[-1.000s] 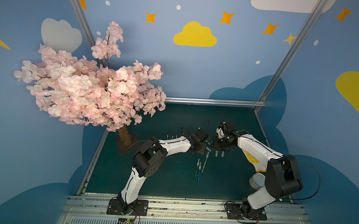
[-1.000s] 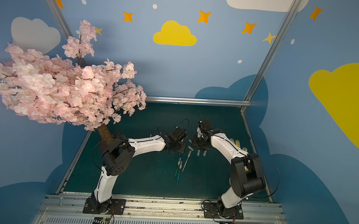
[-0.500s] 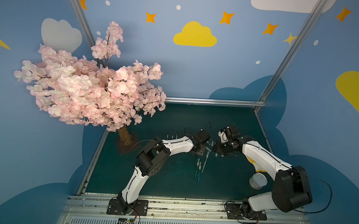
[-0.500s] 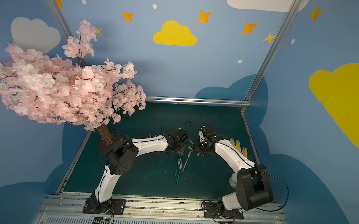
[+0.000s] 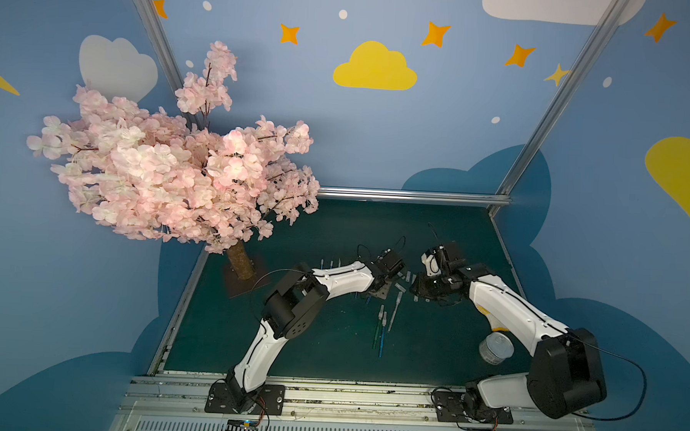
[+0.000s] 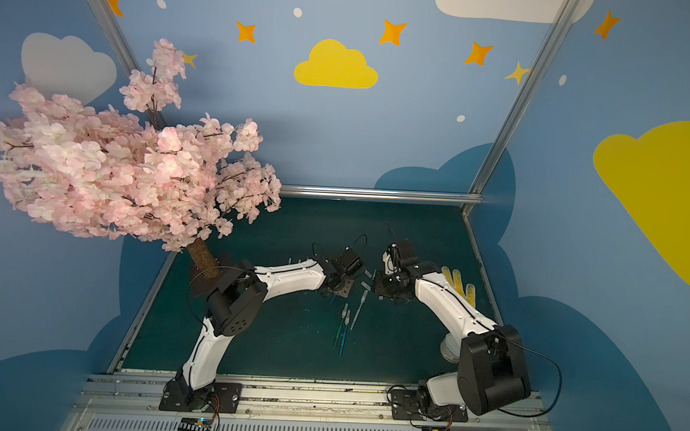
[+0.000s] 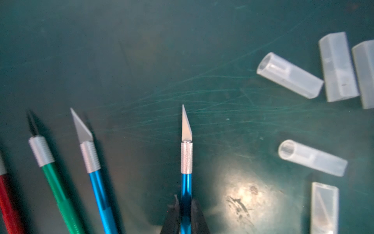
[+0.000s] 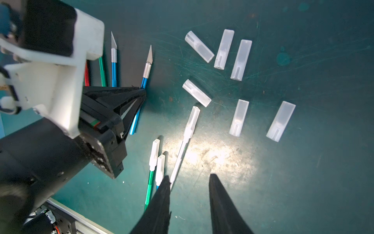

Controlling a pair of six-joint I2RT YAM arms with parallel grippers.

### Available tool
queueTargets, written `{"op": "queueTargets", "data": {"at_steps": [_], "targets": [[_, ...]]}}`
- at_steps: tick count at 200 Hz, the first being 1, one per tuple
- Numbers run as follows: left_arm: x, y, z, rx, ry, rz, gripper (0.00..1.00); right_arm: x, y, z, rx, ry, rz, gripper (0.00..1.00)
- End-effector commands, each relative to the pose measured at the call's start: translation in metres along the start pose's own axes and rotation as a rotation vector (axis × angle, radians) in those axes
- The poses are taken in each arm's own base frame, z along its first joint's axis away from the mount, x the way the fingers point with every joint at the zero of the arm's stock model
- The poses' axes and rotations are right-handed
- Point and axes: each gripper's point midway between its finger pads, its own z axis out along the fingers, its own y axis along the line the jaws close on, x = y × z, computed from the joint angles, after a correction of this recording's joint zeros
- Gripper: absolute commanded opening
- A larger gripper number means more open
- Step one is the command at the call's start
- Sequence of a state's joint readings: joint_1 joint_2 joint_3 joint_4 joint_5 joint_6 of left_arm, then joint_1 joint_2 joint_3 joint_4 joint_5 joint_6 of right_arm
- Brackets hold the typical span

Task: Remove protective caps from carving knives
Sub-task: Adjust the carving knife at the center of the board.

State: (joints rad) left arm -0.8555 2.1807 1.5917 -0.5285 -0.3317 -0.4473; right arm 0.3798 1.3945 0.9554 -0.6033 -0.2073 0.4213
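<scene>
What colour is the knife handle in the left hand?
Blue handle; the left wrist view shows it best.

Near the middle of the green mat (image 6: 250,340), the left gripper (image 6: 335,293) and right gripper (image 6: 378,292) hang low, loose protective caps (image 6: 366,286) between them, a blue knife (image 6: 333,299) showing just beside the left one. Three capped carving knives (image 6: 343,338) lie toward the front edge.

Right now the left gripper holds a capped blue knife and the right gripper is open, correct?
No: the blue knife in the left gripper has a bare blade, no cap, as the left wrist view shows. The right gripper is open.
</scene>
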Motion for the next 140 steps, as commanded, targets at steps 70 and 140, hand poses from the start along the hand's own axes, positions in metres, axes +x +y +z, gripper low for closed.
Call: {"op": "queueTargets", "data": {"at_steps": [70,140], "targets": [[0.034,0.051,0.023,-0.162,0.152,-0.014,0.14,0.011,-0.001,-0.006,-0.006,0.007,-0.007,0.35],[0.037,0.054,0.028,-0.164,0.171,-0.058,0.15,0.011,-0.001,-0.007,-0.002,0.008,-0.008,0.35]]}}
